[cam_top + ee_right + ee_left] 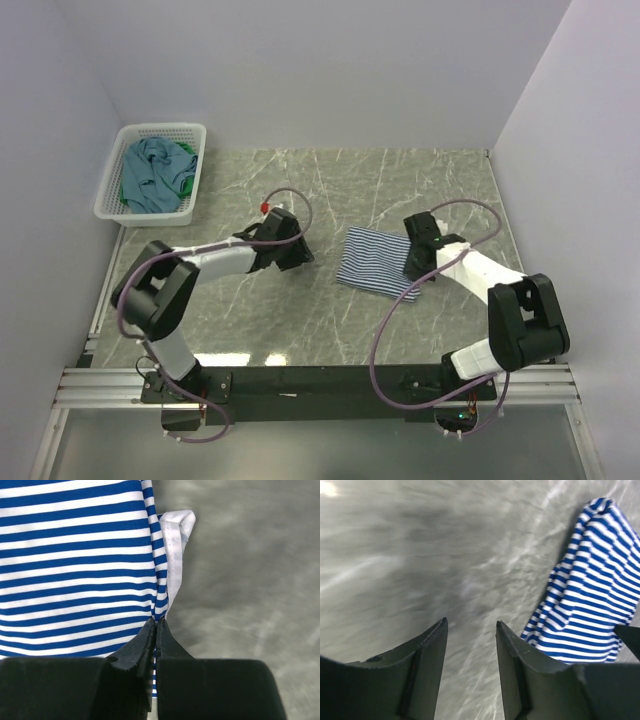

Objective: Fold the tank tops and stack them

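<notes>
Two claws: right claw [156, 623] pinches striped top [75, 555] edge; left claw [471, 622] gapes, empty. Fold probably wants taut, even pull.

Striped top [375, 262] folded; teal [150, 176], green [186, 153] crumpled

Soft, even light from above fills the overhead view, which is sharp throughout, with only faint shadows on the counter [400, 190]. In the left wrist view the counter is smeared by motion blur, with a glare patch in the top left corner and dark, crisp jaws. The right wrist view keeps the striped tank top [75, 570] sharp and the counter beyond it soft.
</notes>
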### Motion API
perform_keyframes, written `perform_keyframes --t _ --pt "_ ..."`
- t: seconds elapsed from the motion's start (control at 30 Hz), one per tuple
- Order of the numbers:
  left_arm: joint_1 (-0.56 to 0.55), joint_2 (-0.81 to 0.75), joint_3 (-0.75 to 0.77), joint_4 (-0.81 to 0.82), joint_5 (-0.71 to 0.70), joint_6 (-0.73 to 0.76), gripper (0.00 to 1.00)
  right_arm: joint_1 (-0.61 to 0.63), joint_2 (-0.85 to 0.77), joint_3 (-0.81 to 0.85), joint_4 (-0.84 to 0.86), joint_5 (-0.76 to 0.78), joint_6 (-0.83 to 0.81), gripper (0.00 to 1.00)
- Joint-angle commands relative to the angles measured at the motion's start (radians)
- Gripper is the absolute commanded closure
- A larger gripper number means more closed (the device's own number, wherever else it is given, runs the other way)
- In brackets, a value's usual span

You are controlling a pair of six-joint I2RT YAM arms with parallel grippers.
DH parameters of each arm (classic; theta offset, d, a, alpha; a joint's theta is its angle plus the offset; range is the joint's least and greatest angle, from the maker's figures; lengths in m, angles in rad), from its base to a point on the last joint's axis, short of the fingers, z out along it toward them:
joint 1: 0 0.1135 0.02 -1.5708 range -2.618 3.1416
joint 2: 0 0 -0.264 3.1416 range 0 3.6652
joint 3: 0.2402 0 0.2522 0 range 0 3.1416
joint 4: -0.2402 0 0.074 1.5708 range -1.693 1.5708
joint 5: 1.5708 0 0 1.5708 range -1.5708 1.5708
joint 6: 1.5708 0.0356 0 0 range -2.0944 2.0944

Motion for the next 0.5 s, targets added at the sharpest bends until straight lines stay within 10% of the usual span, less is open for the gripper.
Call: perform_keyframes --t 0.0,0.13,0.47 --pt "-0.05 0.06 0.083 0.113 0.062 -0.007 0.5 -0.054 -0.047 -0.001 -0.077 0.012 0.029 1.0" --pt "-0.083 0.149 0.13 0.155 0.082 -0.034 0.51 -0.102 -0.051 -0.004 -0.094 0.003 0.043 0.99" --pt "-0.133 0.349 0.319 0.123 0.022 -0.136 0.65 -0.2 -0.258 -0.029 -0.163 0.068 0.108 0.41"
